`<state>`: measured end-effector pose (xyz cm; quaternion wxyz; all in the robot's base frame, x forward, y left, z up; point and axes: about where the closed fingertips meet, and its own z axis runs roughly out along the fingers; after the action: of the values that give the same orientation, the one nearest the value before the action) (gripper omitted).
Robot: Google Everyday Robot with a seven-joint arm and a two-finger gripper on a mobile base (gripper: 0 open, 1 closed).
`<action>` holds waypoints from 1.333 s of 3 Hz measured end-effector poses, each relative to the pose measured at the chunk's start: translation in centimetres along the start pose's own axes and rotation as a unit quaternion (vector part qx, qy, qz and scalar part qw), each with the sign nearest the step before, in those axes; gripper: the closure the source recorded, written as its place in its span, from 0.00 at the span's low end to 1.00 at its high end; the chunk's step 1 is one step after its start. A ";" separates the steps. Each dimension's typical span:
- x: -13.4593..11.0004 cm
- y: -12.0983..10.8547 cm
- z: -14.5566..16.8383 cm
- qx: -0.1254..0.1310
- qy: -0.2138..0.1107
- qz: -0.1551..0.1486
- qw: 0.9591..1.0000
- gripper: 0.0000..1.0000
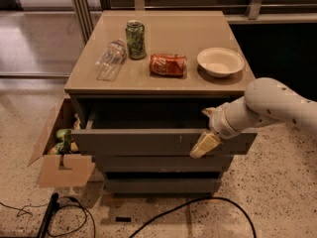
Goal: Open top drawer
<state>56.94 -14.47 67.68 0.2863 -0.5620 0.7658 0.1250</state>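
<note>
grey-brown and flat-fronted, the top drawer sits directly under the top of the cabinet and stands partly open, its front well forward of the cabinet's face, with a dark, shadowed inside showing behind it. below it are two narrower grey drawer fronts, the middle drawer and the bottom drawer, both set further back.

the white arm reaches in from the right. its gripper is at the right end of the top drawer's front, lying over the upper edge, with a pale part hanging down against the outer face. i cannot tell whether it is clamped on the front or loose.

on the cabinet top, from left to right: a clear plastic bottle lying on its side, a green can standing upright just beside it, a red can lying on its side, and a white bowl near the right edge.

on the speckled floor to the left of the cabinet stands an open cardboard box with something green inside. black cables trail across the floor in front.
</note>
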 end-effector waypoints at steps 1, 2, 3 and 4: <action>2.2 3.6 -1.4 -0.007 -0.016 -0.007 1.000 0.47; 2.9 5.3 -1.9 -0.013 -0.024 -0.006 1.000 0.70; 2.2 6.0 -2.6 -0.012 -0.030 -0.011 0.999 0.94; 2.2 6.0 -2.7 -0.012 -0.030 -0.011 0.999 0.86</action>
<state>50.15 -15.55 67.77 0.3041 -0.5700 0.7489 0.1475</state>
